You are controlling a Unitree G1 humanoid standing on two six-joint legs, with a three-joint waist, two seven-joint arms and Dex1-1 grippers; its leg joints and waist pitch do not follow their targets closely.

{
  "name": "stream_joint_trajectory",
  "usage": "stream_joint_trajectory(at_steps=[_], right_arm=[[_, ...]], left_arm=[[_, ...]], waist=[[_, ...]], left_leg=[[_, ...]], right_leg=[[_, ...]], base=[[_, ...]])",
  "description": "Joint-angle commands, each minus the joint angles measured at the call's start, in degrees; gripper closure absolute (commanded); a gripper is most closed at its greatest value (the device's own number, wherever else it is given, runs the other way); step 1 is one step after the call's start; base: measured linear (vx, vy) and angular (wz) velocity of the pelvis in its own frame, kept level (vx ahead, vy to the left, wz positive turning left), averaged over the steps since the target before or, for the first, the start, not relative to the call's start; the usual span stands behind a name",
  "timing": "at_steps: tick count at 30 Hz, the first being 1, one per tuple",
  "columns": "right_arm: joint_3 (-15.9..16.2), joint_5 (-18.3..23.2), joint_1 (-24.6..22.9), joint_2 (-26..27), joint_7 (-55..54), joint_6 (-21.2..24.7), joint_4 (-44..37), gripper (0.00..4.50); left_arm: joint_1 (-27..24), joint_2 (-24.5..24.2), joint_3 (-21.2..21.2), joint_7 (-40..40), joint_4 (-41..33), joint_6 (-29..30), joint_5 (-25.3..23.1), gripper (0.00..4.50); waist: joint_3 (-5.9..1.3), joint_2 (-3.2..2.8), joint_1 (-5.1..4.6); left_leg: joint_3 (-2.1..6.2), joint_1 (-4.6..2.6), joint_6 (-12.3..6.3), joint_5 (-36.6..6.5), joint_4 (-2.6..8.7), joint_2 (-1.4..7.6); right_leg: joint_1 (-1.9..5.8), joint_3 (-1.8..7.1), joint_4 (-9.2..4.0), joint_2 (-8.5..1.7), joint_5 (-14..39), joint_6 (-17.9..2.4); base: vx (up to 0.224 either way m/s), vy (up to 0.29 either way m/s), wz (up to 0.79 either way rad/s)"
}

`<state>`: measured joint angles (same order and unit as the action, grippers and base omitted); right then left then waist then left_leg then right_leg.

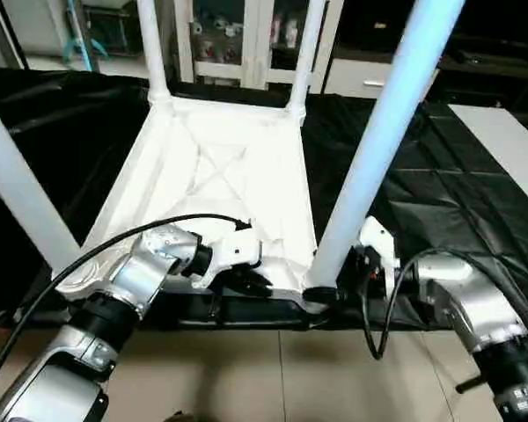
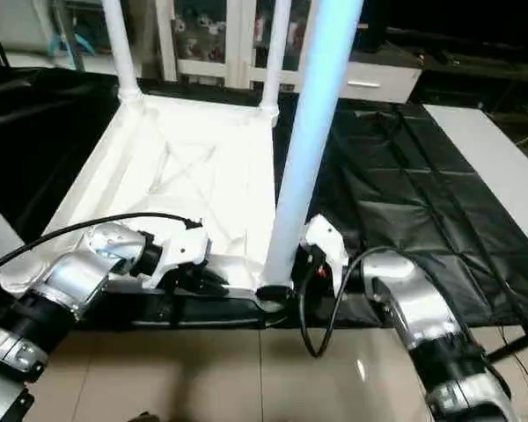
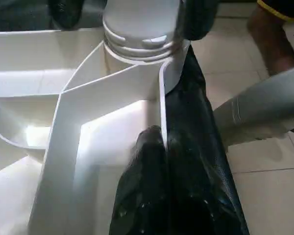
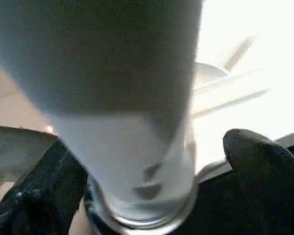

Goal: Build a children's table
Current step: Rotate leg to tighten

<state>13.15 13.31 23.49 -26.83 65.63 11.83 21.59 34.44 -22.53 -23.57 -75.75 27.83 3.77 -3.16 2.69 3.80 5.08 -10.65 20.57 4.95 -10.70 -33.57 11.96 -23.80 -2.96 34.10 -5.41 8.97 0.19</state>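
The white tabletop (image 1: 220, 176) lies upside down on a black sheet, its X-braced ribs facing up. Two legs (image 1: 151, 44) (image 1: 306, 53) stand in the far corner sockets, and a third leg (image 1: 18, 185) rises at the near left. The near right leg (image 1: 378, 141) stands upright in its socket (image 1: 321, 294). My left gripper (image 1: 251, 283) is shut on the tabletop's near rim, its fingers (image 3: 147, 166) pinching the thin wall beside that socket. My right gripper (image 4: 152, 156) is open around the base of the near right leg, one finger (image 4: 264, 166) standing off it.
The black sheet (image 1: 422, 193) covers a work table under the tabletop, with tiled floor (image 1: 282, 378) at the near edge. A white cabinet with glass doors (image 1: 238, 35) stands behind. A white board (image 1: 510, 149) lies at the right. A person's leg (image 3: 274, 29) is near the corner.
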Motion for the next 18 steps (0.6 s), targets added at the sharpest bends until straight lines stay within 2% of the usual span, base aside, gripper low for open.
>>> stream_joint_trajectory(at_steps=[1, 4, 11, 15, 16, 18], right_arm=[[1.11, -1.91, 1.43, 0.44, 1.27, -2.74, 1.74, 0.21], [0.93, -1.57, 1.68, 0.45, 2.34, -3.09, 2.15, 0.56], [0.72, -0.03, 1.66, 0.1, 5.87, -3.61, 3.3, 1.25], [0.58, 0.22, 1.6, 0.57, 6.99, -3.86, 4.49, 1.48], [0.55, 0.23, 1.58, 0.68, 7.2, -3.79, 4.63, 1.69], [0.54, 0.2, 1.57, 0.87, 7.33, -3.81, 4.82, 1.69]], left_arm=[[-0.57, 0.83, -3.58, -1.74, -0.25, 0.28, -1.17, 4.5], [-0.65, 0.71, -3.62, -1.61, -0.22, 0.34, -1.29, 4.5], [-1.16, 0.25, -3.52, -1.64, -0.42, 0.69, -1.69, 4.5], [-1.16, 0.21, -3.6, -1.64, -0.27, 0.88, -1.86, 4.5], [-1.17, 0.16, -3.58, -1.73, -0.36, 1.01, -1.83, 4.5], [-1.17, -0.04, -3.58, -1.91, -0.31, 1.1, -1.87, 4.5]], waist=[[-3.37, -0.12, -0.45], [-3.41, 0.07, -0.36], [-3.51, -0.06, -0.32], [-3.58, -0.03, -0.22], [-3.56, -0.1, -0.24], [-3.61, -0.06, -0.21]], left_leg=[[0.02, -0.53, -1.01, -14.63, 4.29, 1.3], [0.04, -0.47, -1.39, -14.03, 4.23, 1.34], [0.03, -0.46, -1.97, -13.18, 4.13, 1.34], [-0.01, -0.57, -2.03, -12.76, 4.08, 1.34], [-0.02, -0.56, -2.07, -12.68, 4.08, 1.34], [-0.03, -0.53, -2.1, -12.44, 4.05, 1.31]], right_leg=[[2.54, 1.85, -3.4, -2.34, 13.4, -12.24], [2.62, 1.88, -3.36, -2.4, 13.72, -12.09], [2.69, 1.83, -3.18, -2.3, 12.17, -12.67], [2.69, 1.81, -3.09, -2.27, 11.5, -13.18], [2.7, 1.82, -3.05, -2.24, 11.14, -13.35], [2.77, 1.8, -2.99, -2.21, 10.67, -13.42]], base=[[0.0, 0.0, 0.0], [0.0, 0.0, 0.0], [0.0, 0.0, 0.0], [0.0, 0.0, 0.0], [0.0, 0.0, 0.0], [0.0, 0.0, 0.0]])
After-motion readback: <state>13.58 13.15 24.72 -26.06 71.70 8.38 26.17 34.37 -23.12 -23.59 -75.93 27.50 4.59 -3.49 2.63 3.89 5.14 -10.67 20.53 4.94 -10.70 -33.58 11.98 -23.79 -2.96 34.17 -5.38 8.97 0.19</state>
